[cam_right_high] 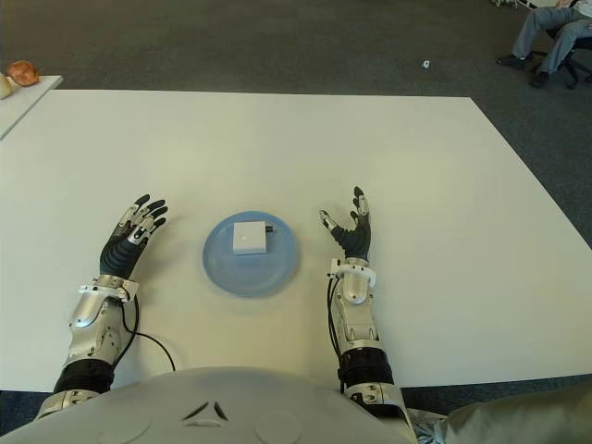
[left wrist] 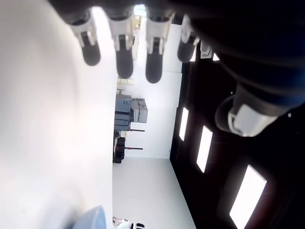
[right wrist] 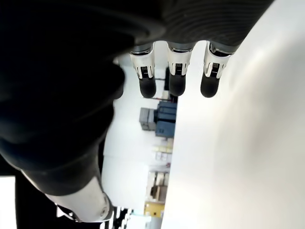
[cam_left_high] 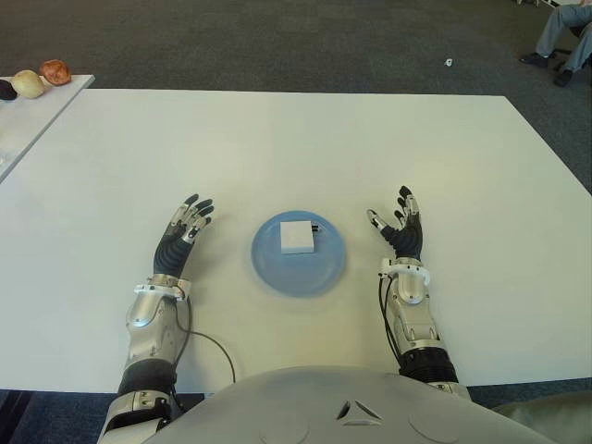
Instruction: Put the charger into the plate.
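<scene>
robot torso at frame bottom. left hand (cam_left_high: pixel 181 236) left of plate (cam_left_high: pixel 268 264), right hand (cam_left_high: pixel 400 231) right of it, both with fingers spread, holding nothing. charger (cam_left_high: pixel 298 236) sits flat inside plate on table (cam_left_high: pixel 277 148); placement looks done, hands clear.

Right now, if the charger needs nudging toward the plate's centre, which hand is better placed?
Right, marginally. The charger already lies in the blue plate, toward its far part. The right hand shows open beside the plate, nearer than the open left hand.
</scene>
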You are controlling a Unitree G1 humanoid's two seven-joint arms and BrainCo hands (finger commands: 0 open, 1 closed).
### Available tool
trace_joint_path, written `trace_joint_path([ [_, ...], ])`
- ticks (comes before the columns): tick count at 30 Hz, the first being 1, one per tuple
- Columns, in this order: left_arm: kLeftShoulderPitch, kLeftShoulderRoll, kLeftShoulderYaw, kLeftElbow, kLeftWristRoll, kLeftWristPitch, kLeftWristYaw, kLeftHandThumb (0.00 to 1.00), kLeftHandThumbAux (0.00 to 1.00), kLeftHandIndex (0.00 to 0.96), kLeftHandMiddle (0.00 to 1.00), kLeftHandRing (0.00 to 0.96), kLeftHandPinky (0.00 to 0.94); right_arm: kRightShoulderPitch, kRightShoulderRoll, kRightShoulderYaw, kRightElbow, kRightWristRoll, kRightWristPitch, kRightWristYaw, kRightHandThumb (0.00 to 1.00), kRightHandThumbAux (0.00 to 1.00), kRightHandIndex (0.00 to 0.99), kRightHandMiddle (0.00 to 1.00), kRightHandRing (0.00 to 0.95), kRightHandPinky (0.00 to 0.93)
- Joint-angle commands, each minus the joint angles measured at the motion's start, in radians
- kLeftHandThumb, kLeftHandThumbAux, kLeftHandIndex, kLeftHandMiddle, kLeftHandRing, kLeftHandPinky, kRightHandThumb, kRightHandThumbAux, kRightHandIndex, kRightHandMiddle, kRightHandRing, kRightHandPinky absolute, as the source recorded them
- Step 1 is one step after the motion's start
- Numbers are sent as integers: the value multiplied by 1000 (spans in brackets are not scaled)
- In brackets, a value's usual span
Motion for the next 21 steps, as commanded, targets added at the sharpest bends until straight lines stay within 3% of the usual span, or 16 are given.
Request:
trace_joint_path([
  [1,72,-34,-14,139,11,83,-4,0,484,82,171,140,107,22,15,18,60,-18,-45,-13,0,862,76,76,57,79],
  [5,71,-37,-16,134,11,80,-3,0,483,81,177,145,101,26,16,24,178,-10,-120,-6,0,873,93,82,64,82],
  [10,67,-36,-18,129,12,70,-5,0,482,85,177,143,93,4,11,22,255,6,-159,20,0,876,103,84,66,81],
  [21,59,-34,-15,131,8,67,-10,0,481,96,175,133,75,-4,15,19,295,26,-164,67,0,889,104,79,70,110],
])
